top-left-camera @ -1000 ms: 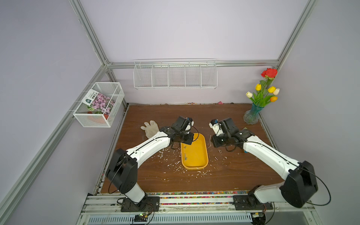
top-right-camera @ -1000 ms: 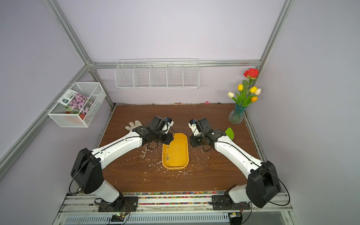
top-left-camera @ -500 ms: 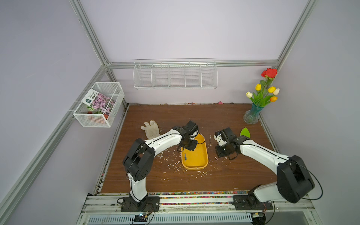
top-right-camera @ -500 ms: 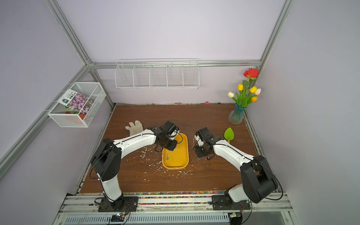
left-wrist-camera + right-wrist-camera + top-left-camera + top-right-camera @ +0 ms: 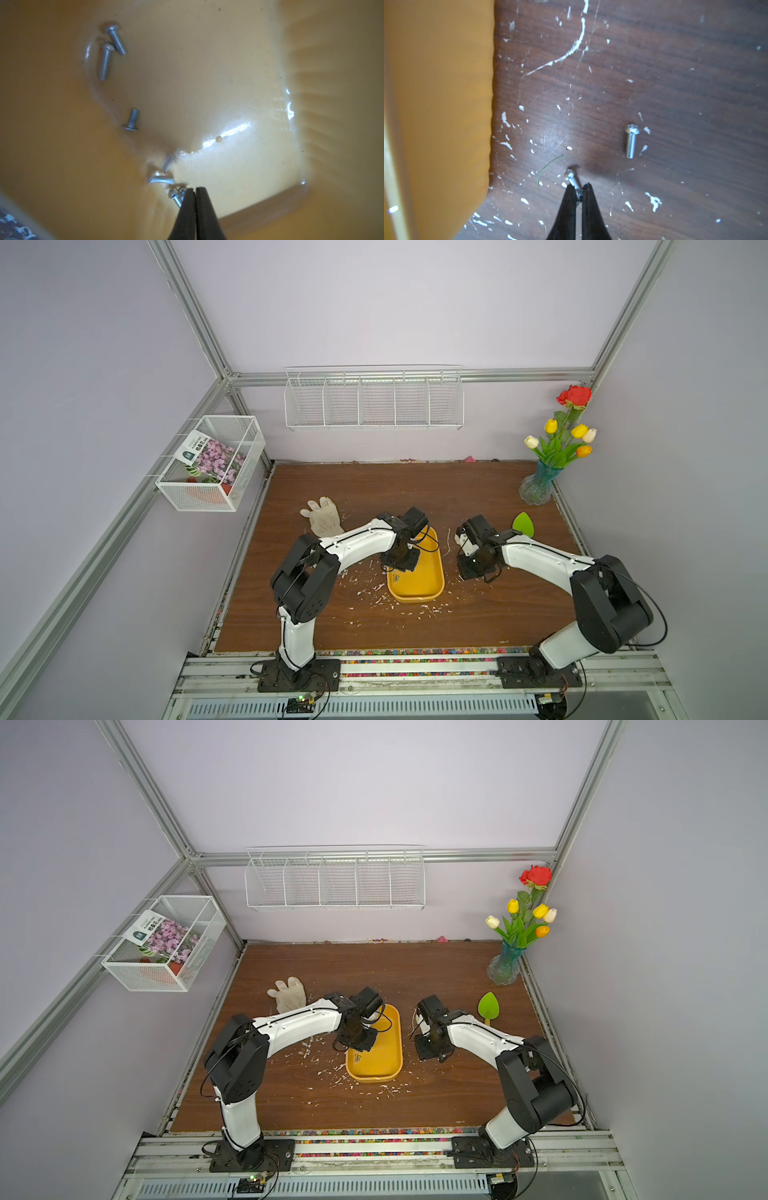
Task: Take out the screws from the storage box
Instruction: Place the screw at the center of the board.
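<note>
The left hand [image 5: 195, 190] is reaching down into the storage box [image 5: 420, 593], its two dark fingers [image 5: 187, 207] pressing together with nothing showing between the tips. The screws [image 5: 104, 62] are lying on the box floor along the foot of a wall. At least one is resting right against the side of a finger, and two more are lying just ahead of the tips. A single one is lying farther on, and a touching pair is lying farthest from the hand. The right hand [image 5: 579, 190] is hovering low over the table [image 5: 664, 62], just outside the long wall of the box, and is clamping the shank of a pinched screw [image 5: 572, 179] between its fingertips. The head of that screw is sticking out past the tips toward the wood; whether it is touching the table cannot be told. A loose screw [image 5: 630, 142] is lying flat on the table near this hand, on the side away from the box and clear of the fingers. Small white flakes [image 5: 505, 119] are lying scattered all around the hand, and a thin green strand [image 5: 548, 166] is curling between the tips and the box. A pale glove [image 5: 322, 516] is lying well apart from the left hand, away from the box.
</note>
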`<state>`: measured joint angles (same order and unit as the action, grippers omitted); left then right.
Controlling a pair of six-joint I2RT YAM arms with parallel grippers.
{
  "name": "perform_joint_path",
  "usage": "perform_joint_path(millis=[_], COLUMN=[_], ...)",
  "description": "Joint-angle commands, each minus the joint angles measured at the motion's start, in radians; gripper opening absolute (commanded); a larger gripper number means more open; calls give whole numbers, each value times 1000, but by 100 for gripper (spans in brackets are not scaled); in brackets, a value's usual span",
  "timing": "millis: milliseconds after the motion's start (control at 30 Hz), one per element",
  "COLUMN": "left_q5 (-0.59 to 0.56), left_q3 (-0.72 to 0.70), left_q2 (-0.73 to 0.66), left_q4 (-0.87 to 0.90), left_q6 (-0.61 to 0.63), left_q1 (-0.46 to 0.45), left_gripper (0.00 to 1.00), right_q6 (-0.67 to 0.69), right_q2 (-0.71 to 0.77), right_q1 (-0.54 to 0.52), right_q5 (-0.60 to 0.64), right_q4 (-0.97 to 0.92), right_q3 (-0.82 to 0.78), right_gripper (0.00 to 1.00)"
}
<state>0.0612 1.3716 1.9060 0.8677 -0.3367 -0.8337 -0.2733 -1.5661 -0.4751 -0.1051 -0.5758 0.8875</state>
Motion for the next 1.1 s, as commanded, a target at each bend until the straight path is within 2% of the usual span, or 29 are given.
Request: perform_joint_path(millis=[0, 333, 467, 600, 767, 933, 1067], left_q5=[93, 55, 77, 85, 97, 96, 51], left_q3=[22, 63, 85, 125, 121, 148, 159], left_q2=[28, 45, 58, 110, 125, 150, 141], left_q4=[27, 60, 87, 182, 194, 217, 220], left_q6=[9, 13, 22, 25, 34, 38, 30], left_q1=[-6, -12, -12, -12, -12, -13, -25], left_gripper=[7, 7, 2, 10, 11, 16, 19], right_q6=[-15, -7, -3, -1, 6, 9, 6], right_q2=[-3, 26, 60, 85, 104, 113, 126], right_q1=[7, 6, 6, 5, 5, 5, 5], right_q5=[0, 8, 7, -3, -2, -3, -11], right_q4=[3, 7, -9, -24, -35, -32, -16], right_q3=[7, 8, 24, 46, 74, 77, 67], right_gripper=[9, 10, 10, 11, 11, 11, 11])
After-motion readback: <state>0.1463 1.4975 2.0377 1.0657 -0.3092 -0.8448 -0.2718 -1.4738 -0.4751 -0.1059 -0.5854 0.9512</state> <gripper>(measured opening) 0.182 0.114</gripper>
